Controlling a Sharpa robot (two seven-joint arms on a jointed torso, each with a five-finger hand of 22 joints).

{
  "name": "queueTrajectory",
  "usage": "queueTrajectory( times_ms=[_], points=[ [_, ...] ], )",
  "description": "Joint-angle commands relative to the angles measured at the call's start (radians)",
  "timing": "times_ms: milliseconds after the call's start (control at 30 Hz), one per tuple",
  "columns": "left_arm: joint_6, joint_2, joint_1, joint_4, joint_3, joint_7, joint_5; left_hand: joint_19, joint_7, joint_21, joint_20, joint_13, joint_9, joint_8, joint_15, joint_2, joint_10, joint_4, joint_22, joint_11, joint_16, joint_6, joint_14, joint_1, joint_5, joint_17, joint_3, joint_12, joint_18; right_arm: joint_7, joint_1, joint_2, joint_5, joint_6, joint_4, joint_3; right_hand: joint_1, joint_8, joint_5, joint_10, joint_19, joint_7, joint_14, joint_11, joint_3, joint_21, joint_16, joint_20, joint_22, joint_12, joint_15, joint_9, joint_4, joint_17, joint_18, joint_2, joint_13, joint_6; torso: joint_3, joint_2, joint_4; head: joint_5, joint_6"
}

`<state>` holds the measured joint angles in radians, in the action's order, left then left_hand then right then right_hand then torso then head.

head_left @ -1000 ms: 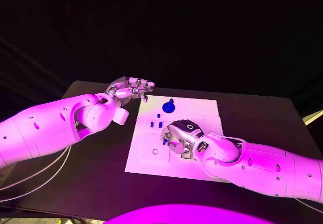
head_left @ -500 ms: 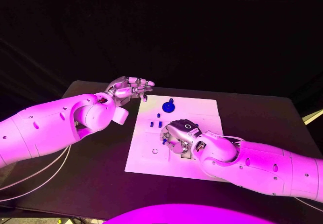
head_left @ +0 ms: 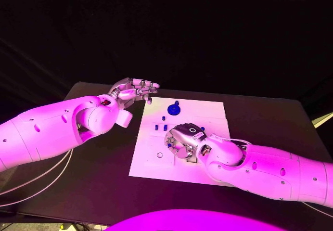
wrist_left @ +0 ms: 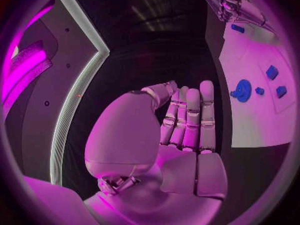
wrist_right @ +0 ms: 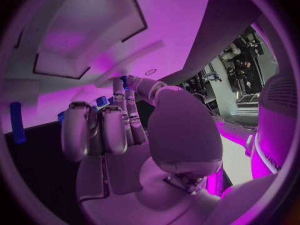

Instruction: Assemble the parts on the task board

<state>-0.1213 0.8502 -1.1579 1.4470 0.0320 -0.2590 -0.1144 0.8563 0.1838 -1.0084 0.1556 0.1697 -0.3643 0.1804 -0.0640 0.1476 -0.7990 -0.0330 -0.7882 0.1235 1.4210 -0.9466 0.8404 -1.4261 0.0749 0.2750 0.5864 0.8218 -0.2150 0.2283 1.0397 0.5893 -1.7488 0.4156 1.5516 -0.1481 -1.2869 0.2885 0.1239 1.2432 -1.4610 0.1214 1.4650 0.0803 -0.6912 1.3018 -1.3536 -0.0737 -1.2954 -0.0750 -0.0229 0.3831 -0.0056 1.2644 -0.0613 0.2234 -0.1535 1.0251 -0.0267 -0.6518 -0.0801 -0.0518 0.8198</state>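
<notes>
Over at the far left corner of the task board (head_left: 208, 113) hangs the left hand (head_left: 133, 91), just off the board's edge above the black table (head_left: 97, 192) — fingers lying side by side and slightly curled, nothing between them, seen plainly from the left wrist (wrist_left: 181, 135)

Over the middle of the board hovers the right hand (head_left: 184, 142), knuckles up, fingers curled downward above the white surface; from the right wrist (wrist_right: 125, 130), fingers bunched together and bent in, with something blue (wrist_right: 124, 81) glimpsed at the tip of one — cannot tell whether held or merely touched

Near the board's far edge, a round blue part with a knob (head_left: 174, 109), well apart from both hands; same piece visible from the left wrist (wrist_left: 241, 91). Just below it on the board, a small blue piece (head_left: 163, 118), then a pair of short blue pegs (head_left: 161, 128) side by side, close to the right hand's fingertips. Another speck of blue (head_left: 202, 129) peeking out at the hand's far side. From the right wrist, a blue peg (wrist_right: 17, 123) lying on the board away from the fingers, more blue bits (wrist_right: 100, 102) right behind them

Ahead of the right hand, a small round hole (head_left: 160, 155) in the board, nothing in it
</notes>
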Motion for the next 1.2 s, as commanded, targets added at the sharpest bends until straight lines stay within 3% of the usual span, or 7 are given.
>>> queueTrajectory(
  times_ms=[33,267,433,533,667,900,1200],
  points=[
    [0.003,0.000,-0.001,0.001,0.001,0.001,0.001,0.017,-0.001,0.018,0.001,0.016,-0.015,0.019,0.005,0.001,-0.004,0.005,0.011,-0.004,-0.010,0.011,0.011,0.014,-0.001,0.015,0.003,0.006,0.030,0.005,-0.004,0.002,0.002,0.003,-0.005,-0.004,0.031,-0.012,0.011,-0.027,-0.020,0.016,0.040,-0.006,0.023,-0.030,0.007,-0.013,-0.152,0.015,0.014,0.014,0.002,-0.009,0.003,-0.001,0.004,-0.011,0.0008,0.000,0.0008,0.000,-0.001],
    [0.002,0.001,-0.001,0.001,0.001,0.002,0.001,0.017,-0.001,0.018,0.001,0.016,-0.015,0.019,0.005,0.001,-0.004,0.005,0.011,-0.004,-0.010,0.011,0.011,0.014,-0.001,0.015,0.003,0.006,0.030,0.005,-0.004,0.016,0.001,0.050,0.003,-0.004,0.025,-0.072,0.013,-0.195,0.059,0.027,-0.028,0.023,0.080,-0.255,0.101,-0.039,-0.059,0.003,0.041,-0.007,0.009,-0.143,-0.037,0.033,0.037,-0.082,0.0018,-0.001,0.0003,0.002,-0.006],
    [0.001,0.003,-0.001,0.000,0.001,0.001,0.003,0.018,-0.001,0.020,0.001,0.017,-0.018,0.019,0.004,0.000,-0.003,0.001,0.013,-0.003,-0.012,0.014,0.012,0.020,-0.002,0.017,0.001,0.006,0.030,0.004,-0.001,0.043,0.001,0.071,0.033,-0.004,-0.029,-0.104,0.020,-0.283,0.074,0.002,-0.051,0.038,0.225,-0.338,0.110,-0.052,-0.018,-0.030,0.053,-0.020,0.029,-0.178,-0.049,0.018,0.052,-0.102,0.0021,-0.001,0.0009,0.004,-0.009],
    [0.000,0.005,-0.001,-0.001,0.001,0.001,0.004,0.018,-0.001,0.021,0.001,0.018,-0.019,0.019,0.004,0.000,-0.003,0.001,0.014,-0.003,-0.012,0.015,0.013,0.021,-0.002,0.018,0.001,0.006,0.030,0.004,0.006,0.069,0.003,0.074,0.059,-0.003,-0.113,-0.126,0.026,-0.328,0.067,-0.001,-0.056,0.042,0.410,-0.359,0.098,-0.056,-0.003,-0.094,0.053,-0.031,0.102,-0.193,-0.049,-0.011,0.060,-0.099,0.0017,-0.001,0.0025,0.007,-0.011],
    [-0.001,0.008,-0.001,-0.001,0.001,0.000,0.005,0.018,-0.001,0.022,0.002,0.018,-0.019,0.020,0.004,0.000,-0.003,0.000,0.014,-0.003,-0.012,0.016,0.013,0.022,-0.002,0.018,0.000,0.006,0.030,0.009,0.022,0.112,0.008,0.074,0.098,-0.001,-0.164,-0.140,0.026,-0.354,0.061,-0.003,-0.055,0.042,0.466,-0.365,0.089,-0.054,0.001,-0.133,0.056,-0.037,0.179,-0.200,-0.050,-0.001,0.069,-0.097,0.0012,0.000,0.0023,0.013,-0.014],
    [0.000,0.012,-0.001,0.001,0.001,0.000,0.006,0.018,-0.001,0.022,0.002,0.018,-0.020,0.019,0.004,0.000,-0.002,0.000,0.015,-0.003,-0.012,0.017,0.013,0.023,-0.002,0.019,0.000,0.006,0.030,0.003,0.083,0.213,0.053,0.065,0.143,0.010,-0.209,-0.146,0.021,-0.285,0.005,0.021,0.004,0.020,0.387,-0.229,0.021,-0.035,-0.059,-0.196,0.038,-0.043,0.219,-0.119,-0.028,-0.009,0.076,-0.063,0.0011,0.000,0.0048,0.034,-0.023],
    [0.004,0.011,-0.001,0.002,0.000,0.000,0.007,0.018,-0.001,0.022,0.002,0.018,-0.020,0.019,0.004,0.000,-0.002,0.000,0.015,-0.003,-0.012,0.017,0.013,0.023,-0.002,0.019,0.000,0.006,0.030,-0.049,0.144,0.276,0.175,-0.072,0.079,0.018,-0.194,-0.164,0.020,-0.296,0.000,0.022,0.015,0.024,0.368,-0.222,0.014,-0.031,-0.064,-0.175,0.041,-0.052,0.227,-0.111,-0.026,0.014,0.091,-0.073,0.0013,0.000,0.0023,0.057,-0.035]
  ],
)
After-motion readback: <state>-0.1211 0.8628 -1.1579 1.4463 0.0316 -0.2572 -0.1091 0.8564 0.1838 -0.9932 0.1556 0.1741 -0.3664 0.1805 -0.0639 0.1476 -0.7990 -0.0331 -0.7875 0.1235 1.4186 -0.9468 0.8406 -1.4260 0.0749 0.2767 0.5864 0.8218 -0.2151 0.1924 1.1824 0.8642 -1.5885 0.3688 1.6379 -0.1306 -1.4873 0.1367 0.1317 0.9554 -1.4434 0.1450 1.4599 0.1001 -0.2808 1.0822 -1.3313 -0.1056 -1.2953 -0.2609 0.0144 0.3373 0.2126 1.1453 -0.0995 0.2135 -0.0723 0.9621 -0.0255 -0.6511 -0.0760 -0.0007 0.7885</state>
